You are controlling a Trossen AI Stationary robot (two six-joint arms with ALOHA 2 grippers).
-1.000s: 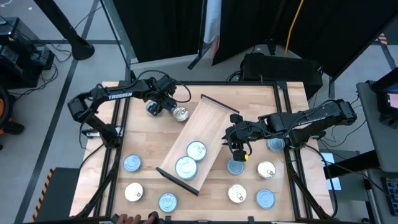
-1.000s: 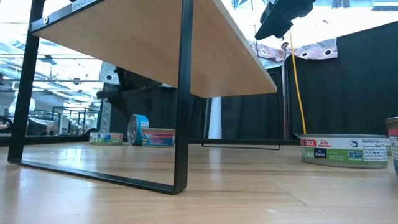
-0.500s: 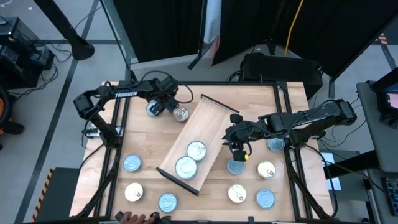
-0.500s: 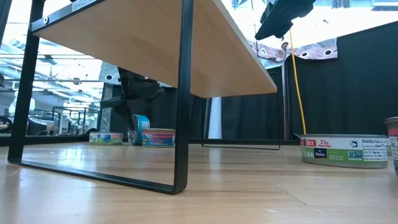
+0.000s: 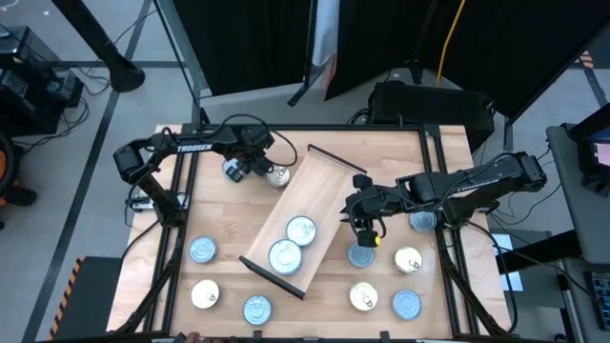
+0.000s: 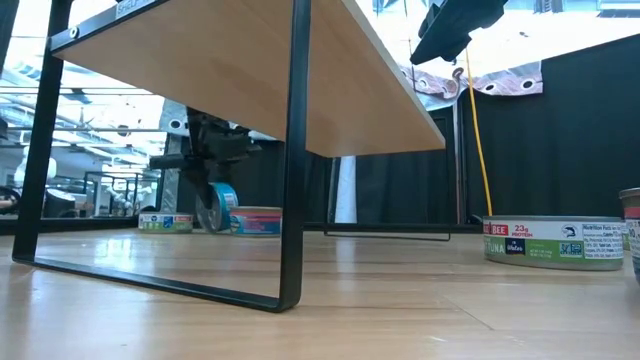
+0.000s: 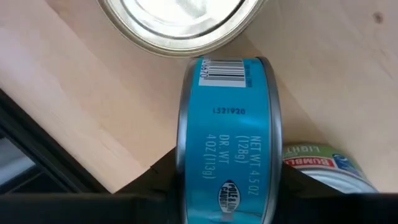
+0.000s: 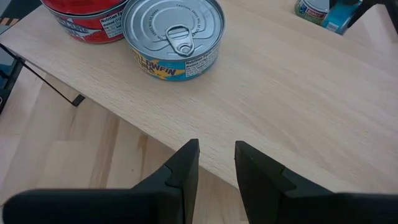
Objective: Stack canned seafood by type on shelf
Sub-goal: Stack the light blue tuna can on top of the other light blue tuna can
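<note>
A blue tin of the canned seafood stands on its rim at the table's far left, between a silver-topped tin and a green-labelled tin. My left gripper reaches down over it and is shut on it; the low view shows the tin under the gripper. The shelf lies slantwise mid-table, carrying two tins. My right gripper hovers over the shelf's right edge, its fingers a little apart with nothing between them. My left gripper pinches the blue tin between its two fingers, one on each flat face. The fingers come from above, pointing steeply down, astride the rim. The tin stands upright on its rim on the table.
Several more tins lie flat on the table: near left and near right. In the low view the shelf's dark leg stands close and a tin sits to the right.
My left gripper has come down over the blue tin standing on its rim, shifting slightly toward the shelf, and its fingers now clasp the tin. The tin has stayed where it was. My right gripper has kept still.
</note>
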